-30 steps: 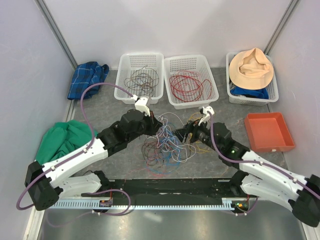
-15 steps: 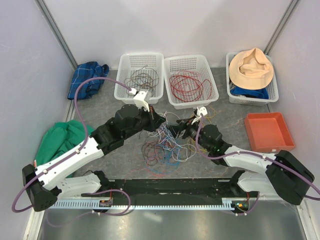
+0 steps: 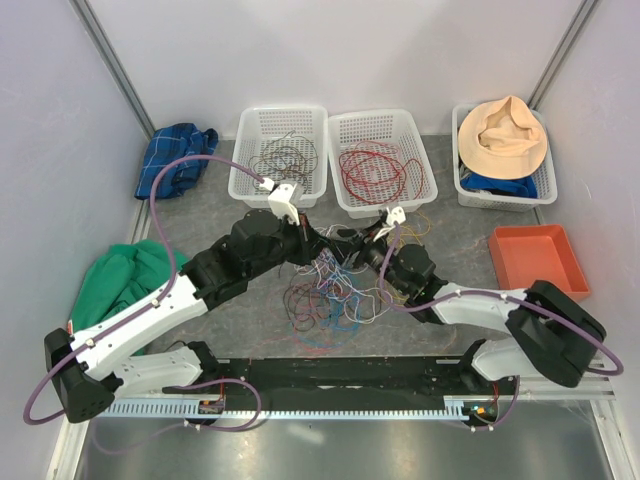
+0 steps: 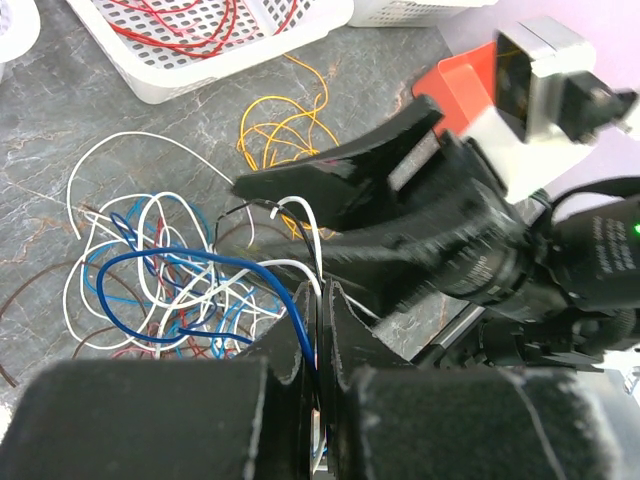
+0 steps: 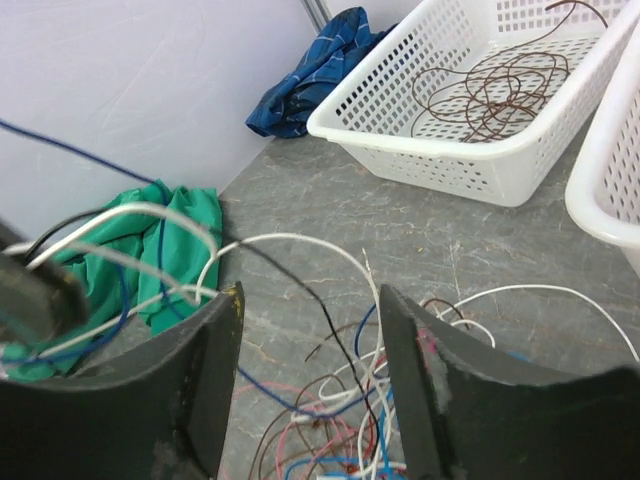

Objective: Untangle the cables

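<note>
Nearest, the cables (image 3: 330, 300) are heaped on the table (image 3: 200, 215). Just beyond, blue and white strands are clamped tight by the left gripper (image 4: 322, 300), while the right gripper (image 5: 310, 297) is spread wide around white loops. Farthest, more are contained in two white baskets (image 3: 343, 195)

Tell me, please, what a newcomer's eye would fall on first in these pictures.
The multicoloured tangle of cables in the middle of the table stands out, with the left gripper shut on a few strands and the right gripper open facing it. Behind, the brown-wire basket and the red-wire basket sit side by side, and a tan hat tops a third basket at far right.
</note>
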Action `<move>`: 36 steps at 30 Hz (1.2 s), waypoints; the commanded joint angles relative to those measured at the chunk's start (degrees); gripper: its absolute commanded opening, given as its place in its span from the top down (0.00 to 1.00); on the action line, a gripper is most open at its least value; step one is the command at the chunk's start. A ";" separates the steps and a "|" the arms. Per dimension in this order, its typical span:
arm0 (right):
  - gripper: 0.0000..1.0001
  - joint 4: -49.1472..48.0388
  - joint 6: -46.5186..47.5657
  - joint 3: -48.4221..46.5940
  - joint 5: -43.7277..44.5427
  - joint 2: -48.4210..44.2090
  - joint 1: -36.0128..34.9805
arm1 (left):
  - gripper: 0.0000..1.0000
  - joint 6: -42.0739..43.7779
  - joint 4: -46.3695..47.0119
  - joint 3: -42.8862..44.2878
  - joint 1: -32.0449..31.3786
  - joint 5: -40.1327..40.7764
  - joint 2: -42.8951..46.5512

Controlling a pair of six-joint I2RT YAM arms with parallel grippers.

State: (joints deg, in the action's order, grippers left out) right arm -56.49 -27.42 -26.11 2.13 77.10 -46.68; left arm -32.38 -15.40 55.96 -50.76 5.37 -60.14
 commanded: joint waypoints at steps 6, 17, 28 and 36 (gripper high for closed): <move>0.77 -9.52 -0.62 -2.90 2.87 3.77 -0.26 | 0.98 1.27 0.46 0.46 -1.09 -0.54 3.35; 1.00 42.39 7.55 -20.46 12.98 -18.91 -0.26 | 0.00 -4.44 -7.09 -7.17 -1.00 16.50 11.35; 1.00 69.47 9.49 -44.70 14.57 -21.29 -0.26 | 0.00 -2.87 7.52 -18.59 -1.00 17.94 20.14; 1.00 74.59 6.24 -50.01 10.62 -19.44 -0.26 | 0.00 4.42 55.08 -34.25 -1.00 4.92 21.48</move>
State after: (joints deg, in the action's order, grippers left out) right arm 13.80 -19.46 -74.19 14.87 57.76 -46.87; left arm -33.54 8.88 26.26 -51.62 16.75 -37.39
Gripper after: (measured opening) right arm 0.009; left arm 0.993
